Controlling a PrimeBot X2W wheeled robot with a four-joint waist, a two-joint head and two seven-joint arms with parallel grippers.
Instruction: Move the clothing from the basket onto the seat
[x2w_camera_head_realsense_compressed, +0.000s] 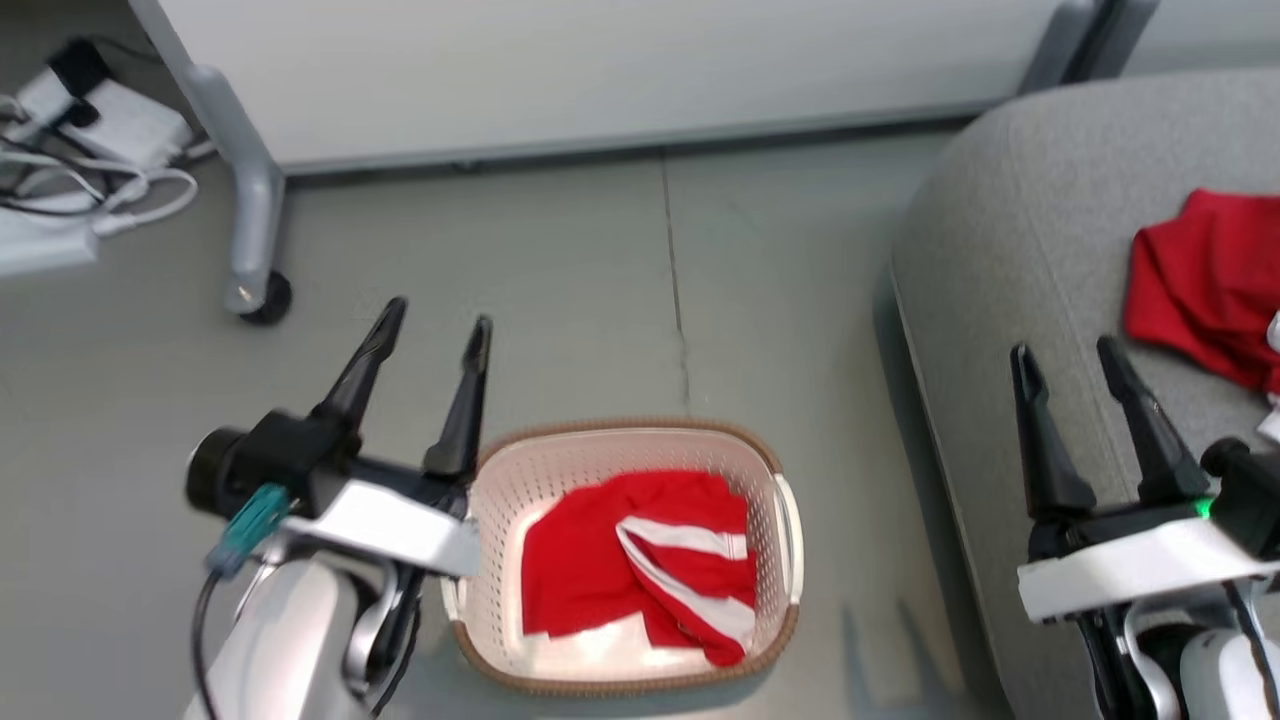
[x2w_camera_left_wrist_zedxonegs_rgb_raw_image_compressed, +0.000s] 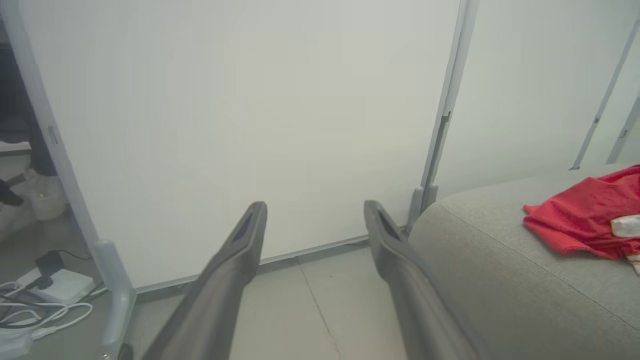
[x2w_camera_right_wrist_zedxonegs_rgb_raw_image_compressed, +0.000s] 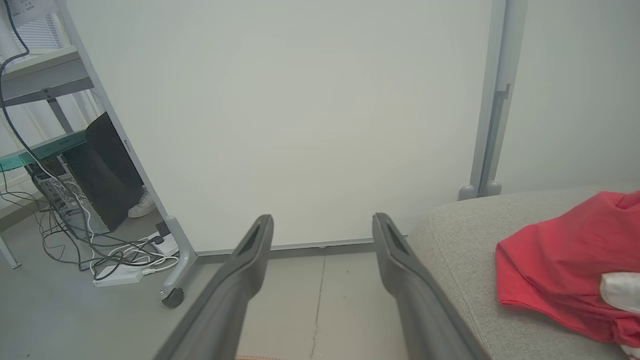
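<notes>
Head view: a red white-trimmed jersey (x2w_camera_head_realsense_compressed: 600, 560) is seen crumpled in the cream perforated plastic basket (x2w_camera_head_realsense_compressed: 620, 428); a second red garment (x2w_camera_head_realsense_compressed: 1200, 280) is laid on the grey fabric seat (x2w_camera_head_realsense_compressed: 1040, 200). The left gripper (x2w_camera_head_realsense_compressed: 438, 318) and right gripper (x2w_camera_head_realsense_compressed: 1064, 350) are held spread, empty. Wrist views: a pale patch (x2w_camera_right_wrist_zedxonegs_rgb_raw_image_compressed: 620, 292), possibly trim, is shown on that garment.

seat (x2w_camera_head_realsense_compressed: 1030, 220) cropped at right, clothing (x2w_camera_head_realsense_compressed: 1205, 285) too

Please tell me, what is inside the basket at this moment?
Inside the basket lies crumpled red clothing with white stripes, filling most of the bottom. I cannot tell whether it is one piece or more. The basket's bottom under the fabric is covered.
</notes>
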